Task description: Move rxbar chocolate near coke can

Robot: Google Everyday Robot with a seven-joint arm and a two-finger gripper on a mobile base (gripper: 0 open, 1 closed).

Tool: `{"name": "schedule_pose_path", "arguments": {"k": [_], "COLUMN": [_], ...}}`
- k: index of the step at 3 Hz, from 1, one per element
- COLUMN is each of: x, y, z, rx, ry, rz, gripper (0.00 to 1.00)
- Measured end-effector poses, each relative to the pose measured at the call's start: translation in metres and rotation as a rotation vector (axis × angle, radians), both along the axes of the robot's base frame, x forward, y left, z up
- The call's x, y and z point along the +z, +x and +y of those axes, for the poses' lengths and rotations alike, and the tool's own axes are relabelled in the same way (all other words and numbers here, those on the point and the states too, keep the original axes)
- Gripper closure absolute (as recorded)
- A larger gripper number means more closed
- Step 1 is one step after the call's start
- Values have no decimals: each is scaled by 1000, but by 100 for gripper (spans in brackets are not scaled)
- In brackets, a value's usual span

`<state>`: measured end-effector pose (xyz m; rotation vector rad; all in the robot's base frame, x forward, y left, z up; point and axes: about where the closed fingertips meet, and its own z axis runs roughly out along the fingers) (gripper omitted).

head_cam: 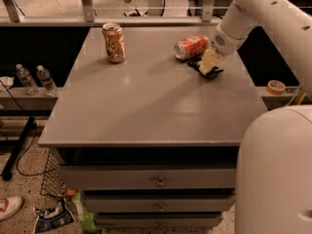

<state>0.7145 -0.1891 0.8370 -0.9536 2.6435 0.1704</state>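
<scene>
The coke can lies on its side at the back right of the grey table. The rxbar chocolate is a black flat wrapper just in front of the can, at table level, and its ends stick out on both sides of the fingers. My gripper comes down from the white arm at the right and is shut on the bar, close to the can's right end. The middle of the bar is hidden by the fingers.
A tan-orange patterned can stands upright at the back left. The robot's white body fills the lower right. Drawers sit under the table. Water bottles stand on a shelf at the left, and a tape roll lies at the right.
</scene>
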Motion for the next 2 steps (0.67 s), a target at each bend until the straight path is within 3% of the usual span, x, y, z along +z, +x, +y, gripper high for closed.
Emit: {"name": "schedule_pose_path", "arguments": {"k": [1, 2], "x": [-5, -7], "y": [10, 11], "z": [0, 1], "rx": [-17, -14], "ry": [11, 11], "rz": [4, 6], "gripper": [85, 62]}}
